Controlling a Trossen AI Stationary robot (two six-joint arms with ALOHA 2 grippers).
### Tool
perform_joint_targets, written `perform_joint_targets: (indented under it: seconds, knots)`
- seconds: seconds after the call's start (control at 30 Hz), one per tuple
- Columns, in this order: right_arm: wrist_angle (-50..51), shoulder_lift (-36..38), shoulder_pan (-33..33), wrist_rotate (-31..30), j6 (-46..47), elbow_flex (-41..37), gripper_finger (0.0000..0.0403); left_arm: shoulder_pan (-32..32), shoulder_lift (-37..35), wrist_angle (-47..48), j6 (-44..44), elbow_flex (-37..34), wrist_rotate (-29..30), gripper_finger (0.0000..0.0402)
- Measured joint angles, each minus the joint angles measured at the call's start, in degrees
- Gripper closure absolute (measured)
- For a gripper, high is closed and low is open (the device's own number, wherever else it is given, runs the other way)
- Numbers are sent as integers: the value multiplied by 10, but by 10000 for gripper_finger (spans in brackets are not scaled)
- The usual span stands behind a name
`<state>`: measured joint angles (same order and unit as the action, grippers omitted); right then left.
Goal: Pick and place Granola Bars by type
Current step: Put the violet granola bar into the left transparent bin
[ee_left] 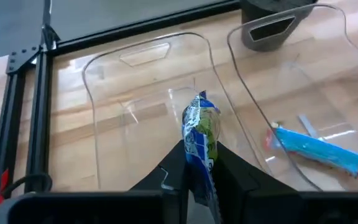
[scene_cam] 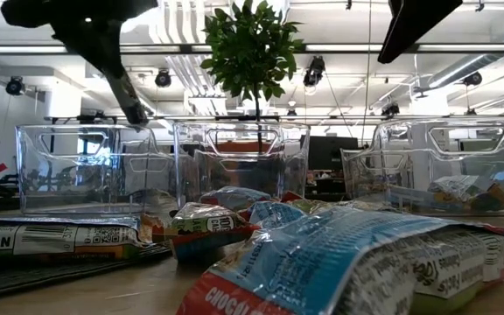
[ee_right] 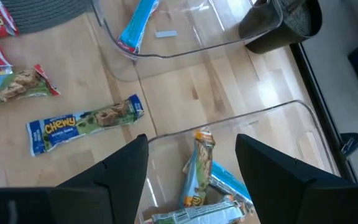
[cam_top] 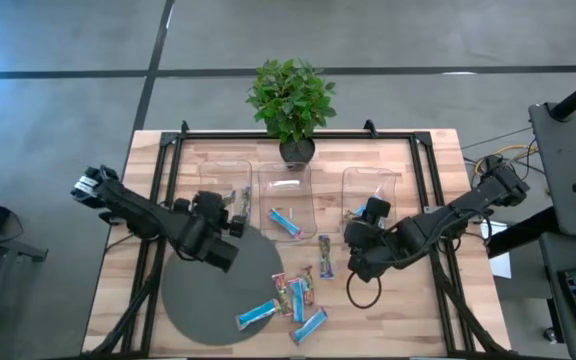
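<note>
One blue-green foil-wrapped granola bar (ee_left: 201, 127) pinched in left gripper (ee_left: 199, 163) above, we think, leftmost clear plastic tray (ee_left: 114, 74); right gripper (ee_right: 191, 149) spread over right tray (ee_right: 303, 134).

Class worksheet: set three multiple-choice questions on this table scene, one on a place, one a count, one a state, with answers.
1. Over what does the left claw hold its blue-and-green foil-wrapped granola bar?
A the left clear plastic tray
B the plant pot
C the floor

2. How many clear plastic trays stand on the wooden table?
A two
B three
C five

3. How is the right claw?
A open
B shut on a bar
C shut on a cable

Answers: 1 A, the tray shows beneath the bar; 2 B, the high view shows three in a row; 3 A, its fingers stand wide apart with nothing between.
</note>
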<state>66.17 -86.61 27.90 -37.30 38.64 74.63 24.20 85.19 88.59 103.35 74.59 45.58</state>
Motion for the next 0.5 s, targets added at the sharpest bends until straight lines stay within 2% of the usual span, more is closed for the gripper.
perform_joint_targets:
  seconds: [0.13,0.33,0.5]
  knots:
    - [-3,0,-6,0,-7,0,170,-10,22,15,58,-2,6,366]
    - [-17,0,-27,-1,12,0,170,-53,19,7,92,-70,16,365]
    - [-25,0,-44,-1,32,0,170,-86,5,-36,103,-102,-33,331]
